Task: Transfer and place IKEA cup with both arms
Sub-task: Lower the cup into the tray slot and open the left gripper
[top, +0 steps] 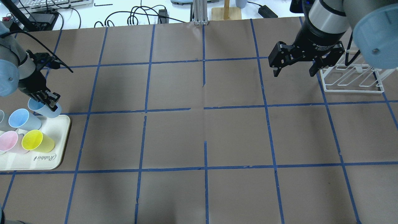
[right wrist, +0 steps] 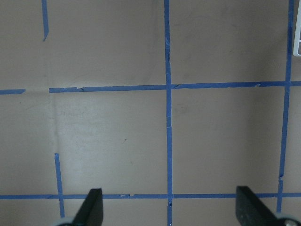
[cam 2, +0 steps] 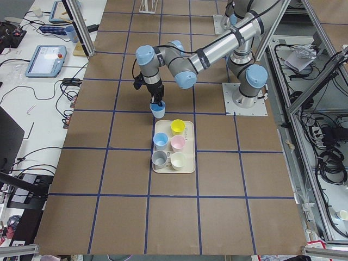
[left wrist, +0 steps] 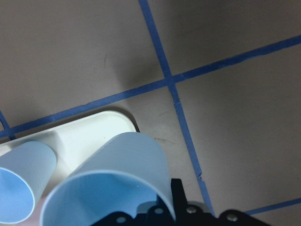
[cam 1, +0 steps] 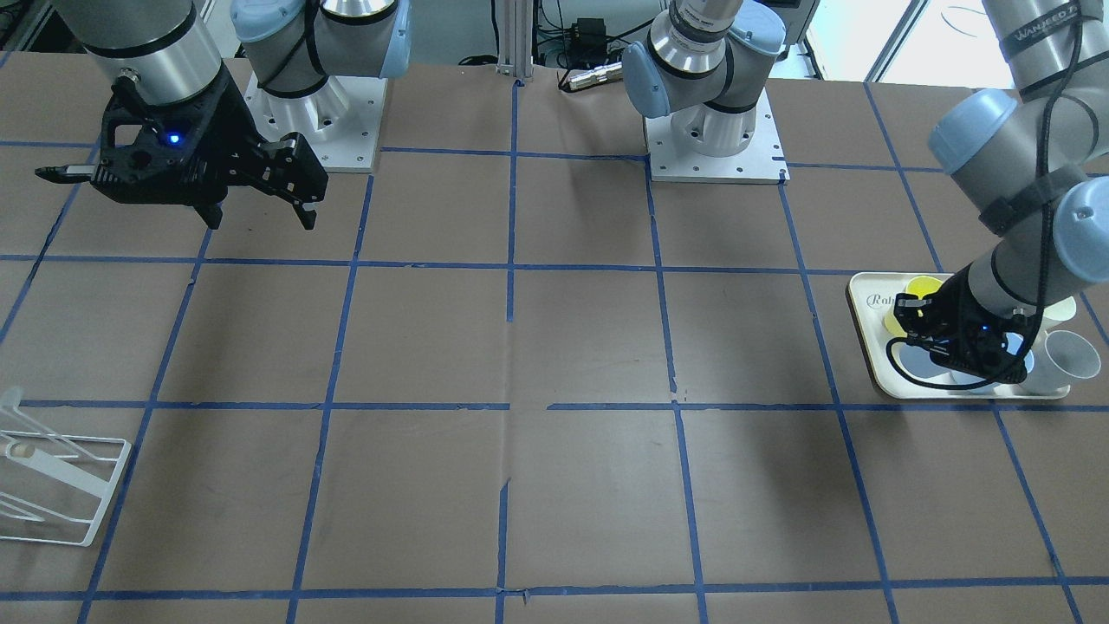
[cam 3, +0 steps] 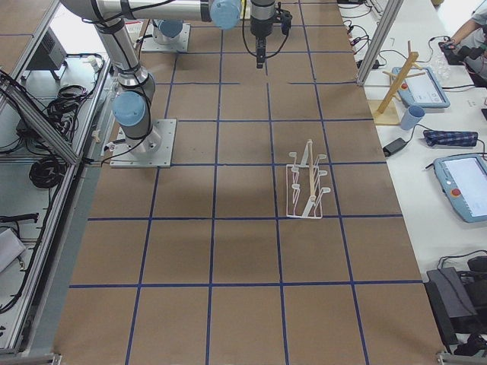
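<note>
My left gripper (top: 49, 103) is shut on the rim of the pale-blue IKEA cup (top: 46, 110). It holds the cup tilted over the far corner of the cream tray (top: 46, 158). The cup fills the bottom of the left wrist view (left wrist: 113, 188), with the tray corner (left wrist: 89, 134) beneath it. From the left side the cup (cam 2: 158, 112) hangs just beyond the tray's far edge. My right gripper (top: 295, 71) is open and empty above the table near the white wire rack (top: 351, 81). Its fingertips (right wrist: 94, 207) show only bare taped table between them.
On the tray stand a near-identical blue cup (top: 21, 119), a yellow cup (top: 37, 140), a pink cup (top: 9, 141), and grey (cam 2: 159, 158) and cream (cam 2: 176, 160) cups. Blue tape lines grid the brown table.
</note>
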`<state>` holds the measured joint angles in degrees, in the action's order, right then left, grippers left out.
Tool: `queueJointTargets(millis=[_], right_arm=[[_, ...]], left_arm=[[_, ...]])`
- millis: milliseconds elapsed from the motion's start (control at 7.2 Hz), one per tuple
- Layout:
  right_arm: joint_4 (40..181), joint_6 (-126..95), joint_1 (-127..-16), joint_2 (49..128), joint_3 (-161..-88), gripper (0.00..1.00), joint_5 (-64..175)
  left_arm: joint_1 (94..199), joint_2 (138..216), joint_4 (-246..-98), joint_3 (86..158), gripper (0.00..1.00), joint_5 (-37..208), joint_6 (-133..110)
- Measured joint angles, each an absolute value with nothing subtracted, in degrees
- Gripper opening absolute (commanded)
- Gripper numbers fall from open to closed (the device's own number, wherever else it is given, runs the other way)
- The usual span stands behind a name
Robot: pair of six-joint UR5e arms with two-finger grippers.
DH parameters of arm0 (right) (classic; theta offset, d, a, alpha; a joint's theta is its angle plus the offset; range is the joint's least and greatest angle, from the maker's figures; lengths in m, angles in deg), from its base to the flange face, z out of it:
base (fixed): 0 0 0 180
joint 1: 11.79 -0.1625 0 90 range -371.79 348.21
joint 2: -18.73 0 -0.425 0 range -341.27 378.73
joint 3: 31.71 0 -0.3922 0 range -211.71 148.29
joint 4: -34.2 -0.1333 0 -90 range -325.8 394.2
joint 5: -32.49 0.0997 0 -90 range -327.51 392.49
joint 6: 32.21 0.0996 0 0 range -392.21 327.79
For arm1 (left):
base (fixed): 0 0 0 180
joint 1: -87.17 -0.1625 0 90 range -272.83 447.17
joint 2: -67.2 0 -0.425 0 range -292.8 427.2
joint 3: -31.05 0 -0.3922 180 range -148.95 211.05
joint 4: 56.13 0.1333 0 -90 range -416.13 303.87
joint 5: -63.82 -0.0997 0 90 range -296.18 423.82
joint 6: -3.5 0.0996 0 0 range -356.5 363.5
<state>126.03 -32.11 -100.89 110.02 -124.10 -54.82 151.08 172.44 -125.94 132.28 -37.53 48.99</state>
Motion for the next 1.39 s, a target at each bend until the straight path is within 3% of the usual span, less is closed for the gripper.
queueJointTargets(millis=[556, 972, 1389], right_arm=[[126.03, -32.68, -100.91, 110.05, -124.0, 1.0, -54.56], [126.05, -32.81, -100.91, 110.05, -123.93, 1.0, -54.52], [126.05, -32.88, -100.91, 110.05, -123.82, 1.0, -54.52]], left_arm=[[147.25, 177.58, -120.78, 132.51, 0.0, -39.63, 55.17], [146.64, 178.43, -120.39, 133.39, 0.07, -39.25, 55.94], [146.66, 178.56, -121.12, 134.15, 0.7, -39.17, 56.09]])
